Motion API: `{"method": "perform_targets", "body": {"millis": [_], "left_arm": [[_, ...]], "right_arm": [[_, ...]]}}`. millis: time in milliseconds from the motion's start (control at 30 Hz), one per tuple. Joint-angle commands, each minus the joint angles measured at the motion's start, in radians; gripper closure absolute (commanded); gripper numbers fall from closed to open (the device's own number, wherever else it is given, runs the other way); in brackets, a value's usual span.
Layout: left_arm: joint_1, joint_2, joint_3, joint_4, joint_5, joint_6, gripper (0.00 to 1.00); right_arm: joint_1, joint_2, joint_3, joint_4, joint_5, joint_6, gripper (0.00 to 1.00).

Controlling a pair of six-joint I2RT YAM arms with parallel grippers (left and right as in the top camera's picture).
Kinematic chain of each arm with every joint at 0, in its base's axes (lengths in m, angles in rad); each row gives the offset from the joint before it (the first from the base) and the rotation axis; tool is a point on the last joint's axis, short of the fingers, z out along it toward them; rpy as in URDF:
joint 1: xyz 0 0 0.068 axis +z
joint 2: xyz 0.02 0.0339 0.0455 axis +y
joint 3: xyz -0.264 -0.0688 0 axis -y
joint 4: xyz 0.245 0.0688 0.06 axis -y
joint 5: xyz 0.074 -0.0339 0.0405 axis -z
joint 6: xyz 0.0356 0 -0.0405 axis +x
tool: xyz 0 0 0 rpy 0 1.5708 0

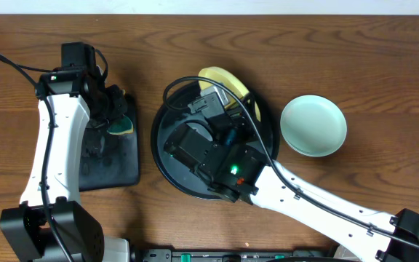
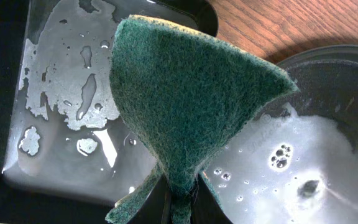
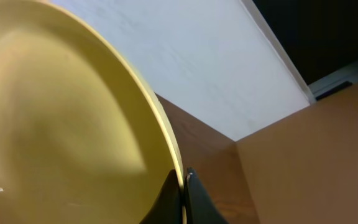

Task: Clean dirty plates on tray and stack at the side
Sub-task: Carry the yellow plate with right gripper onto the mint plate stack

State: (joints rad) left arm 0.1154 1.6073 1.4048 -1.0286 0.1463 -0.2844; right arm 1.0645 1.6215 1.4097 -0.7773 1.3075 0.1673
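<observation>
The pale yellow plate [image 1: 222, 78] is tilted up over the far side of the round black tray [image 1: 164, 154]. My right gripper [image 1: 228, 102] is shut on its rim. In the right wrist view the fingers [image 3: 184, 182] pinch the edge of the yellow plate [image 3: 61, 124]. A mint-green plate [image 1: 313, 125] lies on the table right of the tray; I cannot tell whether another lies under it. My left gripper [image 1: 113, 109] is shut on a green sponge [image 1: 124, 124]. In the left wrist view the sponge [image 2: 185, 93] fans out from the jaws [image 2: 179, 200].
A smaller black rectangular tray [image 1: 111, 166] with puddles of water [image 2: 61, 74] lies under the left gripper. The wet floor of the round tray [image 2: 328, 81] shows beside it. My right arm crosses the round tray from the front right. A white wall stands behind the table.
</observation>
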Motion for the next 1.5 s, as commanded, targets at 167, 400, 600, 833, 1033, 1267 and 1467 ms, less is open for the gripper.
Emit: {"method": "perform_targets", "body": {"millis": [167, 400, 600, 833, 1033, 1267, 1467], "left_arm": [[0.002, 0.001, 0.000, -0.003, -0.028, 0.002, 0.92], [0.002, 0.001, 0.000, -0.003, -0.029, 0.002, 0.92], [0.002, 0.001, 0.000, -0.003, -0.029, 0.002, 0.92], [0.002, 0.001, 0.000, -0.010, -0.032, 0.002, 0.92], [0.002, 0.001, 0.000, -0.011, -0.032, 0.002, 0.92], [0.002, 0.001, 0.000, -0.011, -0.061, 0.002, 0.92], [0.002, 0.001, -0.008, -0.011, -0.081, 0.002, 0.92]], "right_arm": [[-0.082, -0.019, 0.000, -0.004, -0.367, 0.015, 0.99], [-0.326, -0.018, -0.004, -0.009, -1.101, 0.061, 0.99], [-0.559, -0.021, -0.004, -0.031, -1.415, 0.064, 0.99], [-0.872, -0.023, -0.004, -0.141, -1.500, 0.064, 0.99], [-1.101, -0.017, -0.032, -0.175, -1.396, 0.066, 0.99], [-1.252, -0.016, -0.204, -0.064, -1.334, 0.126, 0.99], [-1.268, -0.016, -0.308, 0.037, -1.334, 0.126, 0.99]]}}
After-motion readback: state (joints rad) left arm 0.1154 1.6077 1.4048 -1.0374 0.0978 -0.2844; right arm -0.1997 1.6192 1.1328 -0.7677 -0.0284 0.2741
